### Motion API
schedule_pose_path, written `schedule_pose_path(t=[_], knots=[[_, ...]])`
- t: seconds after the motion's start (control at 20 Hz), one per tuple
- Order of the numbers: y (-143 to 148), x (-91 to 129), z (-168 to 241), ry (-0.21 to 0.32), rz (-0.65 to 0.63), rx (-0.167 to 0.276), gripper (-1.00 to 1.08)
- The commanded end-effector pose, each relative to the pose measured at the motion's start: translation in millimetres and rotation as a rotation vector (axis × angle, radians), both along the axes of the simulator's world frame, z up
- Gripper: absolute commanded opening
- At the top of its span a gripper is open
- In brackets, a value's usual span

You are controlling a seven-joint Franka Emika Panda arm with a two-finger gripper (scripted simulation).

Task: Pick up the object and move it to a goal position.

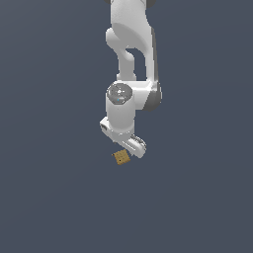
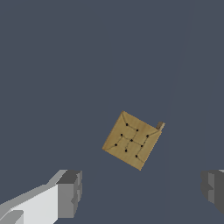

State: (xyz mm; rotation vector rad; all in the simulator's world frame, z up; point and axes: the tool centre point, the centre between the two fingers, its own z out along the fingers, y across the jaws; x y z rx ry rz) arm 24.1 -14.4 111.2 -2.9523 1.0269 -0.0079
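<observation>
The object (image 1: 121,157) is a tiny tan-brown cube with a darker grid on its face, lying on the flat dark grey floor. In the wrist view the object (image 2: 131,140) sits turned at an angle, apart from both fingers. My gripper (image 2: 142,192) is open, its grey fingertips (image 2: 70,192) set wide with nothing between them. In the exterior view the white gripper (image 1: 132,146) hangs just above the cube, to the exterior view's right of it, without touching it.
The white arm (image 1: 129,59) comes down from the top of the exterior view. Dark grey floor (image 1: 54,197) spreads on all sides; nothing else shows on it.
</observation>
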Motion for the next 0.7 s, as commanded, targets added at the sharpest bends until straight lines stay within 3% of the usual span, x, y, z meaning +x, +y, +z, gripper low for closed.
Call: schedule_pose_path(t=[0.0,0.65], knots=[[-2,1,-8,0.003,-0.076,0.0,1.0],[-12,2,-41,0.012,-0.405,-0.007,1.0]])
